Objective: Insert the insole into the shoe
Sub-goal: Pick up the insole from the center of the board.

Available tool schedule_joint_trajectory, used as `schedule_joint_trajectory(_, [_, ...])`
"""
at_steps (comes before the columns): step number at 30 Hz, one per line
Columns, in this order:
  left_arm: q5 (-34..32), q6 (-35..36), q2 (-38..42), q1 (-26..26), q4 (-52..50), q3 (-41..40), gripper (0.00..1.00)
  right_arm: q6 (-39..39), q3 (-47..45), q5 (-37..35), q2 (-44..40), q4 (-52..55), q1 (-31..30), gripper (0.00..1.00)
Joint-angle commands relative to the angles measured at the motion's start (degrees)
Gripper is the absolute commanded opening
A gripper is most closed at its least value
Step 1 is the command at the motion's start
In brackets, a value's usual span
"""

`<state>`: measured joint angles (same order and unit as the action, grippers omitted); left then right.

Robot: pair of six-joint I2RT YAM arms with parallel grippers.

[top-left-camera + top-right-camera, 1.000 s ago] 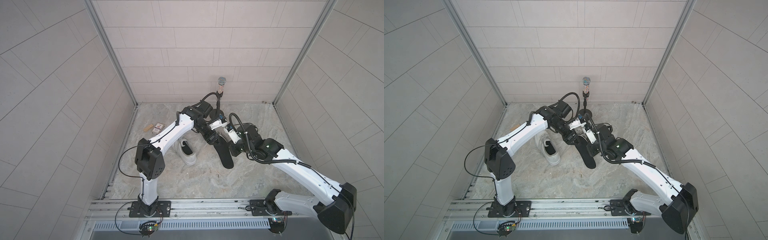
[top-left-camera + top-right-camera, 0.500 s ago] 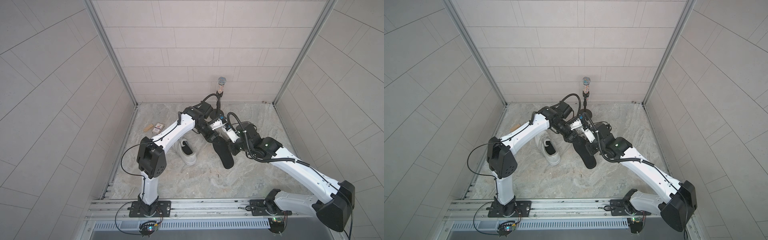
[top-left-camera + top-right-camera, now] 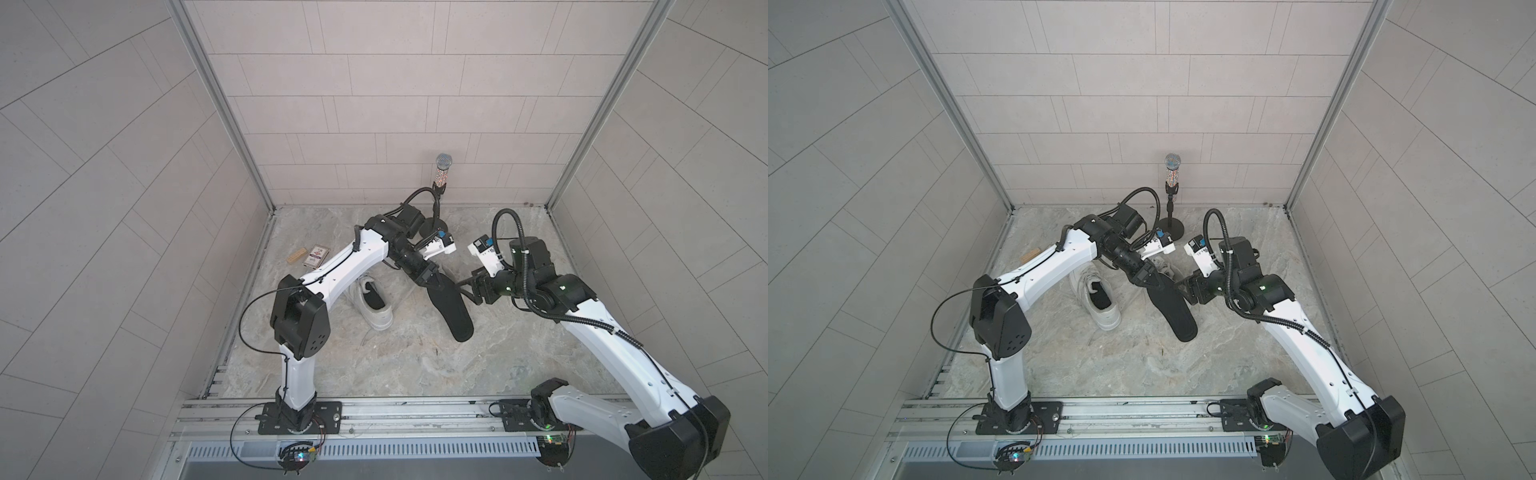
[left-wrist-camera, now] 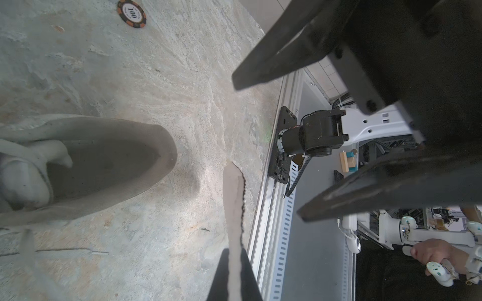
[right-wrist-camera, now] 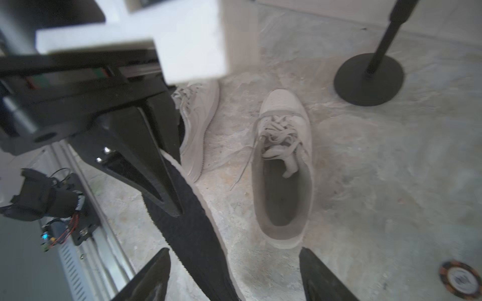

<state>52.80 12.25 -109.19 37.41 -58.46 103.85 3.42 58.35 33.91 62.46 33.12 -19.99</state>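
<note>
We count two white robot arms, two white lace-up sneakers, one black foam insole (image 3: 449, 305), one glittery microphone on a black round-based stand (image 3: 441, 170), one orange-and-black poker chip (image 5: 460, 278), one small printed card box (image 3: 316, 254) and one pale wooden block (image 3: 297, 254).

The left arm reaches from the near left toward the middle with its wrist bent down. The left gripper (image 3: 430, 281) has its fingers pressed together on the far end of the insole. The insole slopes toward the near side above the stone-patterned table (image 3: 374, 365), outside both shoes. We cannot tell whether its near tip touches the table. One sneaker (image 3: 374, 303), dark inside, lies just left of the insole. The other sneaker (image 5: 284, 169), empty inside, lies under the two wrists by the held end, with its toe nearer the stand's base. It is largely hidden in both top views.

The right arm comes in from the near right. The right gripper (image 5: 233, 250) faces the insole's right edge with its fingers (image 5: 152, 276) spread wide. The insole passes between them without being gripped.

A second ago the right wrist sat closer in against the insole and the left fingers stood part open. Now the left gripper pinches the insole, and the right gripper has let go and drawn slightly to the right. The insole and both sneakers lie much where they were.
</note>
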Motion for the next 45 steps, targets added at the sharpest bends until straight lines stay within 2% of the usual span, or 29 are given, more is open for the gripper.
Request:
schedule_joint_trajectory(1, [3.23, -1.03, 2.61, 0.03, 1.11, -0.69, 0.00, 0.41, -2.37, 7.75, 1.27, -4.01, -0.39, 0.76])
schedule_joint_trajectory(4, [4.22, -2.24, 3.48, 0.05, 2.60, -1.25, 0.00, 2.60, -5.02, 8.18, 1.91, -9.98, -0.73, 0.75])
schedule_joint_trajectory(7, [2.58, -6.09, 4.49, -0.03, 6.17, -2.43, 0.00, 3.79, -4.59, 7.89, 2.82, -11.56, -2.79, 0.64])
schedule_joint_trajectory(9, [-0.04, -11.54, 4.94, -0.54, 9.96, -3.45, 0.00, 4.59, -3.91, 3.38, 2.78, -10.73, -5.81, 0.49])
schedule_joint_trajectory(11, [-1.76, -17.08, 4.87, -1.36, 12.73, -4.11, 0.00, 4.64, -4.42, -4.15, 1.91, -10.57, -10.19, 0.46])
schedule_joint_trajectory(13, [-2.46, -20.13, 4.76, -1.96, 13.07, -4.09, 0.00, 3.96, -5.42, -16.04, 0.82, -10.67, -15.19, 0.56])
schedule_joint_trajectory(14, [-3.13, -21.16, 4.90, -2.05, 12.74, -4.04, 0.00, 3.79, -6.03, -19.48, 0.42, -11.11, -16.96, 0.64])
schedule_joint_trajectory(17, [-3.99, -24.20, 5.37, -2.65, 12.57, -4.51, 0.00, 3.97, -7.03, -27.24, 0.38, -12.83, -20.31, 0.75])
schedule_joint_trajectory(19, [-4.35, -25.83, 5.73, -2.81, 12.58, -4.79, 0.00, 3.57, -8.34, -29.47, 0.54, -15.63, -21.77, 1.00])
schedule_joint_trajectory(24, [-1.83, -26.66, 7.09, -2.93, 12.09, -5.24, 0.00, 1.07, -11.59, -34.34, 1.85, -23.38, -23.72, 1.00])
schedule_joint_trajectory(31, [-2.63, -25.61, 8.20, -3.38, 8.91, -5.59, 0.00, -5.58, -12.65, -42.41, 2.89, -26.26, -23.96, 0.79])
schedule_joint_trajectory(34, [-2.87, -26.25, 7.97, -3.61, 8.92, -5.68, 0.00, -7.32, -12.93, -42.90, 2.70, -26.38, -23.96, 0.74])
schedule_joint_trajectory(38, [-3.59, -26.32, 7.72, -3.83, 8.96, -5.47, 0.00, -7.41, -14.02, -43.53, 1.64, -27.35, -23.95, 0.53])
schedule_joint_trajectory(45, [-5.92, -26.84, 6.80, -4.60, 9.61, -5.02, 0.00, -6.94, -15.10, -42.53, -1.69, -24.82, -23.96, 0.40])
